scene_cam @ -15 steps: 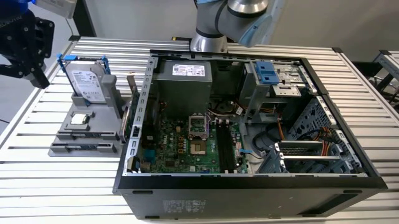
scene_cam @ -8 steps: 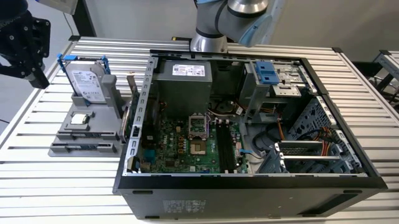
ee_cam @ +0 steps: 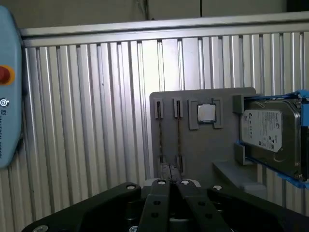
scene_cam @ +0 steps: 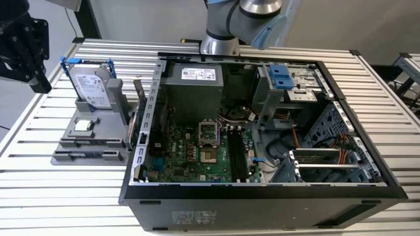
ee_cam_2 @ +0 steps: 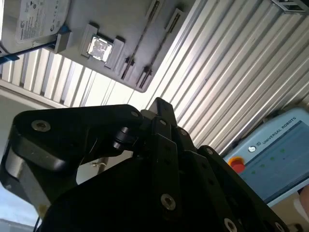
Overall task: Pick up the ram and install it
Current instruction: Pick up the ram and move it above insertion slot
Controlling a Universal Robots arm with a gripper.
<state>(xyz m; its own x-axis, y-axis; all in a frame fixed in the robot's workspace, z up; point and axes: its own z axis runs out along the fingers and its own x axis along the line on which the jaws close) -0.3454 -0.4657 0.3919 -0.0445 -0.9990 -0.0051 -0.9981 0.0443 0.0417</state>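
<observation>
- gripper (ee_cam: 169, 172): as far as I can see in the first wrist view, the fingers are drawn together with nothing between them.
- In the exterior view it hangs raised at the exterior view's left, off to the side of the grey holder (ee_cam: 203, 150) and clear of it.
- ram (ee_cam: 177, 137): I read it as the thin dark strip seen edge-on in a narrow slot of that holder, just beside the square silver CPU chip (ee_cam: 206, 113). A similar strip sits in the next slot over.
- The ram is apart from the gripper and outside the open PC case (scene_cam: 262, 209).
- The same holder carries the silver hard drive (ee_cam: 270, 137) in its blue bracket, on the chip's far side from the ram.
- The holder lies on the slatted aluminium table (scene_cam: 66, 196), at the exterior view's left of the case. The motherboard (scene_cam: 190, 157) is exposed.
- The teach pendant (ee_cam: 7, 96) is held up by a person, well apart from the holder.
</observation>
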